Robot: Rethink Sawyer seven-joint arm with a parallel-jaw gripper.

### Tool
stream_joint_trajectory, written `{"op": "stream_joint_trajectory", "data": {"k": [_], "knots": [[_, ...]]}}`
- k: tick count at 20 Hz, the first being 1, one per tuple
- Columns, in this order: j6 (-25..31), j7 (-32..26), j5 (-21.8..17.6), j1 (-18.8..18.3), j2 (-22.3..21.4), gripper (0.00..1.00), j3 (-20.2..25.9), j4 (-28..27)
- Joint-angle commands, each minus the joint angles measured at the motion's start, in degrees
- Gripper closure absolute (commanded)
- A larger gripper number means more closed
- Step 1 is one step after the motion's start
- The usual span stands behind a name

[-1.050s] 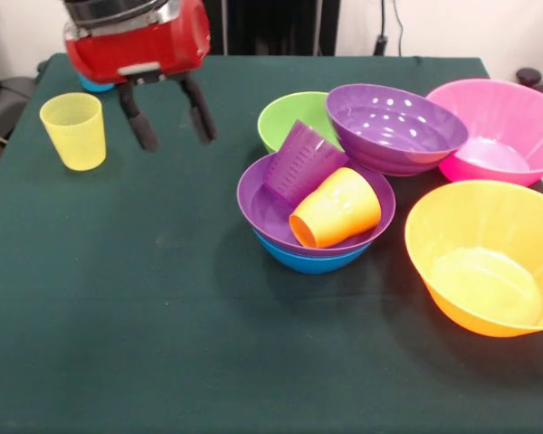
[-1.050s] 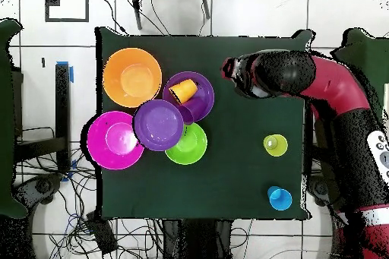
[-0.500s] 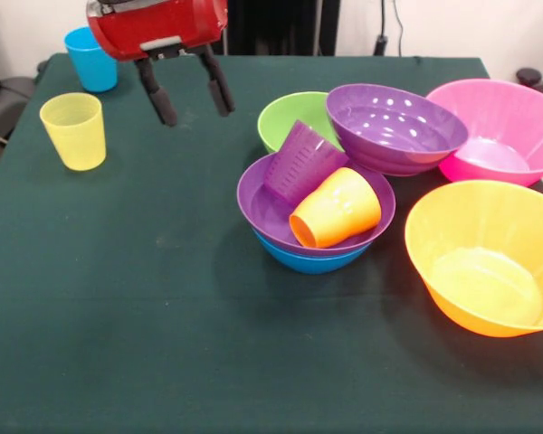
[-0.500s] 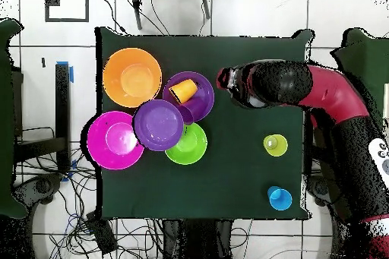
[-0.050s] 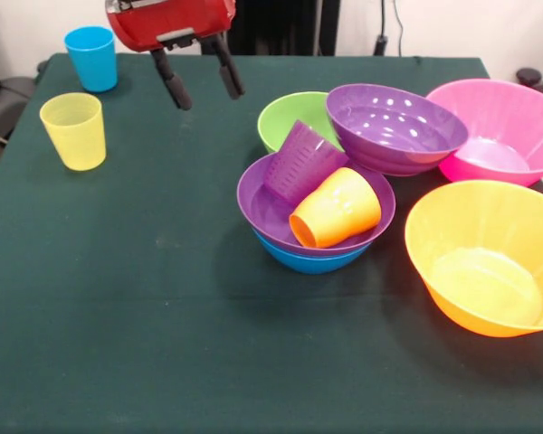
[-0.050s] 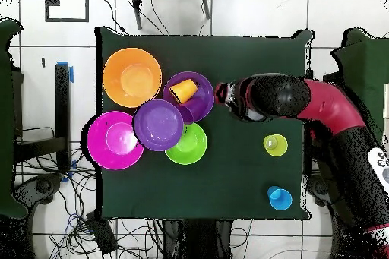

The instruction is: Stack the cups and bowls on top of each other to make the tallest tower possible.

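So the gripper (image 5: 200, 83) is hanging up in the air over the middle of the green table (image 5: 118, 316), fingers (image 5: 174, 88) spread wide and holding nothing. The tower (image 5: 315, 217) is sitting around the middle of the table: a blue bowl (image 5: 309, 260) at the bottom with a purple bowl (image 5: 270, 212) nested in it, and two cups are lying tipped over inside that one, the purple cup (image 5: 302, 161) leaning toward the far side and the orange cup (image 5: 338, 208) on its side with its mouth facing the near left. Right behind it the green bowl (image 5: 288, 119) is sitting on the table, and a second purple bowl (image 5: 394, 127) is resting tilted, overlapping the green one and the pink bowl (image 5: 502, 131) at the far right. The big orange bowl (image 5: 489, 258) is sitting on the near right, just beside the tower. Way over on the left the yellow cup (image 5: 74, 131) is standing upright, and the blue cup (image 5: 91, 58) is standing upright behind it at the far left corner, both well apart from the pile.
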Motion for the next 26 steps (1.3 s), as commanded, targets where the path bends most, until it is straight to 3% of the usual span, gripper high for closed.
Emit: {"op": "stream_joint_trajectory", "data": {"k": [1,9,17,26], "knots": [[-2.0,-9.5,-2.6,0.5,3.5,0.00,1.8,2.4],[-0.7,-11.9,-1.0,-2.7,7.3,0.00,4.4,2.5],[-0.7,-11.1,-1.8,-4.2,9.5,0.00,5.6,2.8],[2.8,-10.0,-2.1,-4.3,7.1,0.00,6.2,3.0]]}}
